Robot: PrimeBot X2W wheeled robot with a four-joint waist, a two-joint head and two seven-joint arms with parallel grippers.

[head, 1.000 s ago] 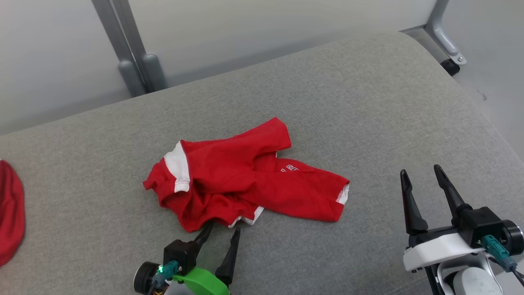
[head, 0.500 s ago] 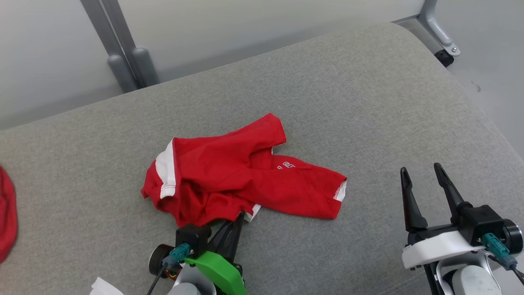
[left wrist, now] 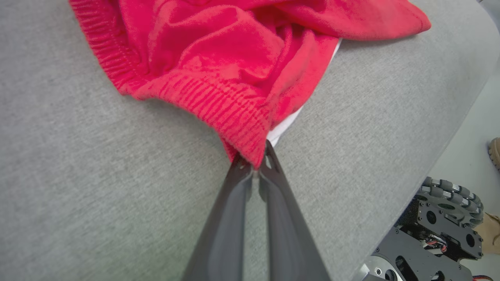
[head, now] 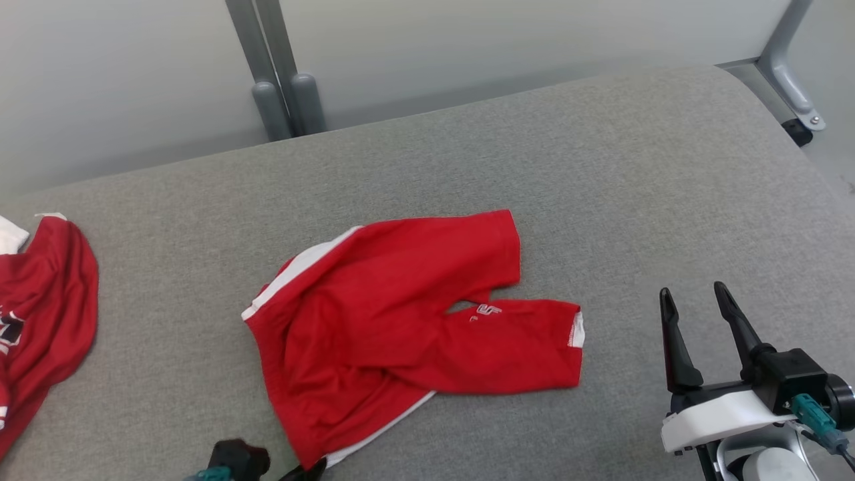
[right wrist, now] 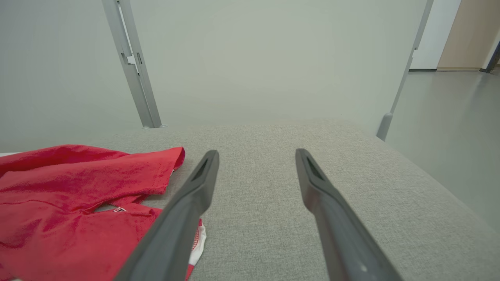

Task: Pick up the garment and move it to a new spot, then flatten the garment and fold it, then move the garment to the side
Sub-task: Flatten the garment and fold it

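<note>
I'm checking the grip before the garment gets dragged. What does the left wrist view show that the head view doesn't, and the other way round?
Left wrist view: the left gripper pinched shut on the ribbed waistband of the red shorts with white side stripes, plus the robot's wheeled base beyond the grey fabric cushion's edge. Head view: the right gripper, open and apart from the shorts, a second red garment at the left edge, and the grey metal posts behind. Shared: the shorts lying crumpled on that cushion.
</note>
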